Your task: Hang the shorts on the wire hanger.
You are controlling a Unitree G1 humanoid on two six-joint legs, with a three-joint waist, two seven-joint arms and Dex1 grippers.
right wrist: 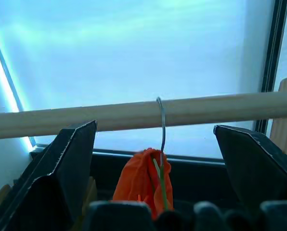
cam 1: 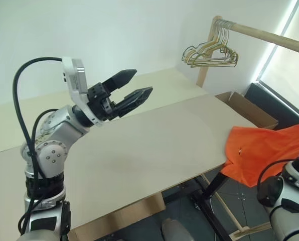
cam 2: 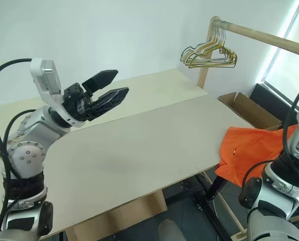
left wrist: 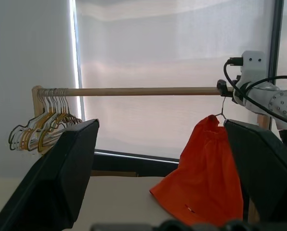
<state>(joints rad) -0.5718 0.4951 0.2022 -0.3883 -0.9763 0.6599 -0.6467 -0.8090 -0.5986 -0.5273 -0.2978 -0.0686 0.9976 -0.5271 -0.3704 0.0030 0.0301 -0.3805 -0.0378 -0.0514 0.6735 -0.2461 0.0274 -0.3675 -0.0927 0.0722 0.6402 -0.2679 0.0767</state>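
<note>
1. The shorts (right wrist: pixel 144 182): bright orange, gathered on the wire hanger (right wrist: pixel 161 126), whose hook sits over the wooden rail (right wrist: pixel 134 114); hem trails by the table (cam 1: pixel 154 145) edge.
2. Right gripper (right wrist: pixel 155 159): fingers spread wide, grasping nothing, just short of the hook.
3. Left gripper (cam 1: pixel 132 85): fingers apart, empty, raised over the table.
4. Bunch of spare hangers (cam 1: pixel 209 54): at the rail's far end, untouched.
5. Step: hanging looks done, release stage. Next: draw the right arm clear without snagging the hook.
</note>
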